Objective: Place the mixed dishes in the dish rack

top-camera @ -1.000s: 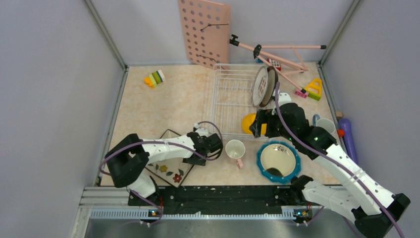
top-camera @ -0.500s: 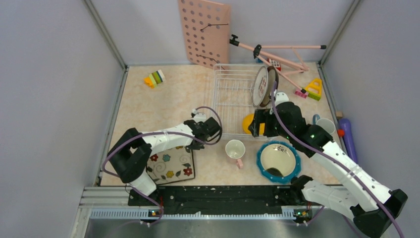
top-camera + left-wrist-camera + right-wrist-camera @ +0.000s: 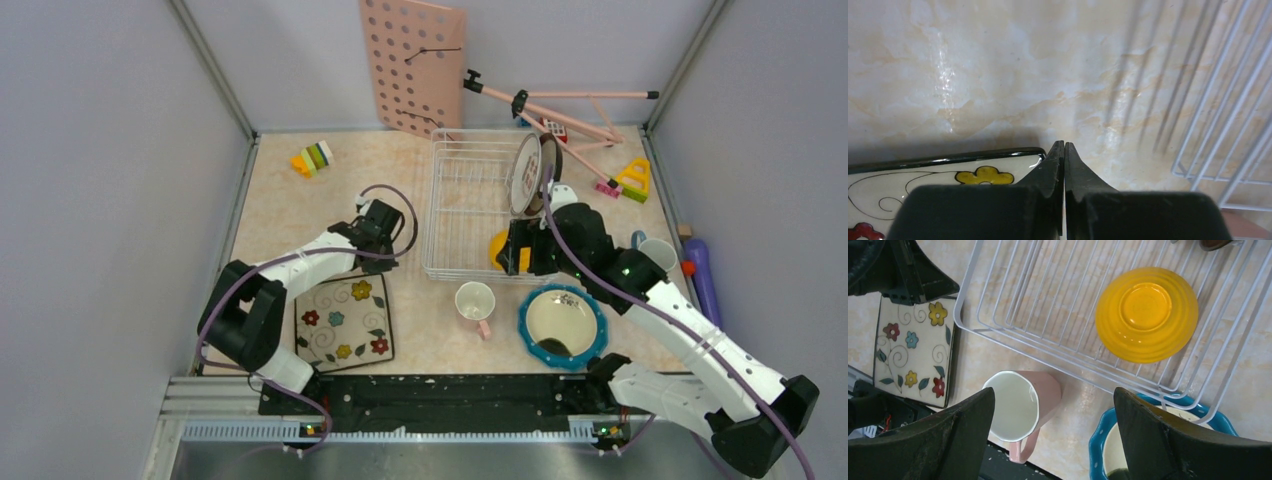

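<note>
Top view: left gripper (image 3: 378, 222) hovers between square floral plate (image 3: 345, 320) and dish rack (image 3: 470, 200); plate flat on table, apart from jaws. Right gripper (image 3: 517, 250) over rack's near right corner.

Left wrist: jaws pressed together, empty; plate corner low left, behind tips.

Right wrist: jaws wide, empty; yellow-orange bowl (image 3: 1147, 314) inside rack, beyond fingertips; pink cup (image 3: 1020, 402) on table below, outside rack.

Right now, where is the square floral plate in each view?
Top external: square floral plate lower left, lying flat.
Left wrist: bottom-left corner, only its edge.
Right wrist: left side.
Shared landmark: the dish rack, right of the plate in all three.
</note>
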